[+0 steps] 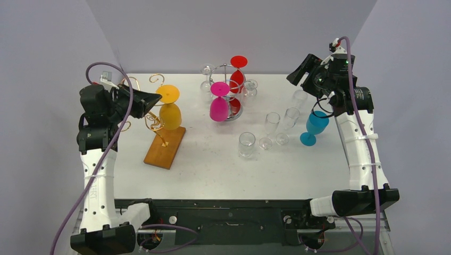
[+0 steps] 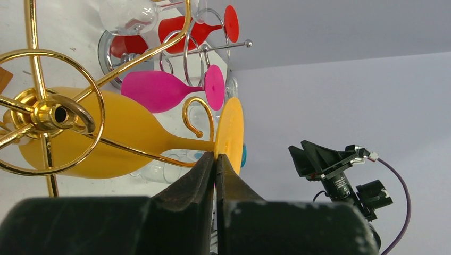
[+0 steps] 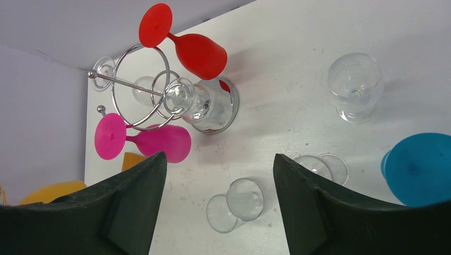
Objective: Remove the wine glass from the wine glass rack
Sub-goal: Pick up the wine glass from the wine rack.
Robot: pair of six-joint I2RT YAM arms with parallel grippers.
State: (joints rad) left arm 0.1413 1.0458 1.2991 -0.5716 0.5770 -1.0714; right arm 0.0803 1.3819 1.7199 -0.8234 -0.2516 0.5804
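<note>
Left wrist view has the left gripper [image 2: 215, 158] clenched, tips against the foot of the yellow wine glass [image 2: 122, 130], which hangs inverted on the gold rack [image 2: 48, 114], probably to slide it off, while the right gripper [image 3: 218, 156] hangs open

gold rack [image 2: 40, 112]: glossy metal | rack base [image 1: 165, 147]: smooth wood | yellow wine glass [image 1: 170, 116]: matt | chrome rack [image 3: 233, 103]: polished
</note>
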